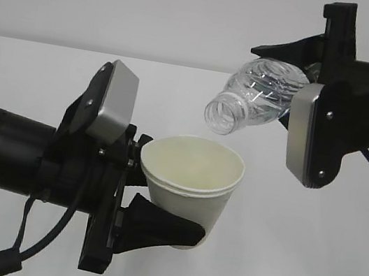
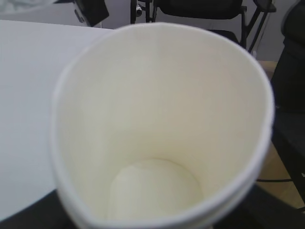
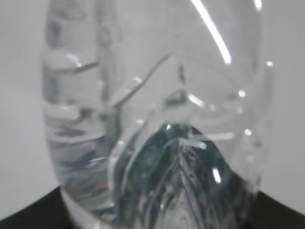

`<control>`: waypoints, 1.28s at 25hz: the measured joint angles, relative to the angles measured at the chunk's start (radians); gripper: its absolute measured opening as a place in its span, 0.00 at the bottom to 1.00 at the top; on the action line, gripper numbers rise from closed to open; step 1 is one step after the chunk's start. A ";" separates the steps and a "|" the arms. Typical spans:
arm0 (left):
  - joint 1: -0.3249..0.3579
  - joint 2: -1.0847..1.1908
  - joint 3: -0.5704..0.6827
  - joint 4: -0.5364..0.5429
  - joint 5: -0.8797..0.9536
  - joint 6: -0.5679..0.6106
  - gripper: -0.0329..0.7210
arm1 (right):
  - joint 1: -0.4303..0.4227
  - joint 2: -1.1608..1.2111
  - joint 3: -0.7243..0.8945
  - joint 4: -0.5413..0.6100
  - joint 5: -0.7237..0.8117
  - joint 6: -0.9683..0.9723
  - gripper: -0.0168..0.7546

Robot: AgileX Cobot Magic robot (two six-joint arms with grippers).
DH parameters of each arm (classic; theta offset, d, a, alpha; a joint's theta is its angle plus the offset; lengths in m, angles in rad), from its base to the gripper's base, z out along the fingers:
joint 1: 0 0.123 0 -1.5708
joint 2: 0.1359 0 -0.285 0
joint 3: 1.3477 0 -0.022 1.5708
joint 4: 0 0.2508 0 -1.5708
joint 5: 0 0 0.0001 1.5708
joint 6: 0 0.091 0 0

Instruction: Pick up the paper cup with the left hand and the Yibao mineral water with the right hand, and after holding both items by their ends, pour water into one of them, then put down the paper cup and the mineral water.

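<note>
Paper cup (image 1: 193,181) sits upright, grasped by the left gripper (image 1: 160,198); above it, the right gripper (image 1: 301,76) clasps the tilted Yibao mineral water (image 1: 256,93), mouth down-left.

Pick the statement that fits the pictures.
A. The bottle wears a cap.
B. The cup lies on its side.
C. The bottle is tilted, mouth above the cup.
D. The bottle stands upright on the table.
C: the Yibao mineral water slants down, its uncapped mouth just above the upright paper cup.
</note>
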 joint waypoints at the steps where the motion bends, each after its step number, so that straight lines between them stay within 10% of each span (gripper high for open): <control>1: 0.000 0.000 0.000 0.000 -0.002 0.000 0.61 | 0.000 0.000 0.000 0.000 0.000 -0.002 0.56; 32: 0.000 0.000 0.000 0.002 -0.015 0.000 0.61 | 0.000 0.000 0.000 0.000 0.000 -0.048 0.56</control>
